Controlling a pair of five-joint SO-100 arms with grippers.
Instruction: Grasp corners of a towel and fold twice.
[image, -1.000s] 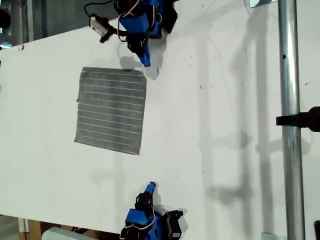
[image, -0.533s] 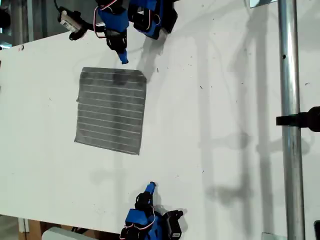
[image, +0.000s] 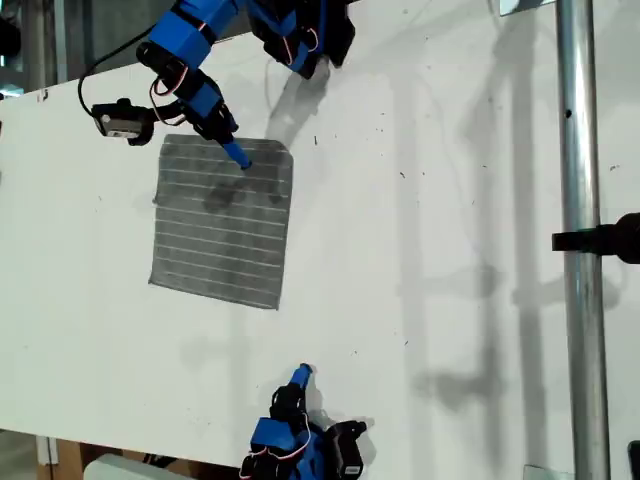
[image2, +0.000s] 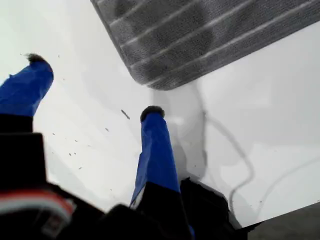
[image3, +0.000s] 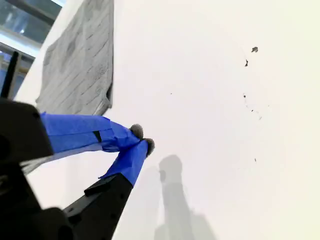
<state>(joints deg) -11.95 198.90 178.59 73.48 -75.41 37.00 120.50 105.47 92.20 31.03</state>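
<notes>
1. The towel (image: 220, 225) lay flat and unfolded on the white table (image: 450, 200), in the upper-left part of the exterior view.
2. Its long axis ran roughly top to bottom in the exterior view, leaning slightly. The pale stripes ran across it, along the short side.
3. My first gripper (image: 237, 155) came in from the exterior view's top and sat over the towel's top edge, nearer its right-hand corner in that view. It wasn't touching the cloth.
4. In the first wrist view, my first gripper (image2: 92, 85) had its jaws spread wide with nothing between them. One towel corner (image2: 150, 77) lay just ahead of the tips.
5. My second gripper (image: 300, 373) sat at the exterior view's bottom edge, well apart from the towel and pointing up toward it.
6. In the second wrist view, my second gripper (image3: 141, 138) had its tips pressed together, held nothing, and was over bare table. The towel (image3: 80, 65) lay further off.
</notes>
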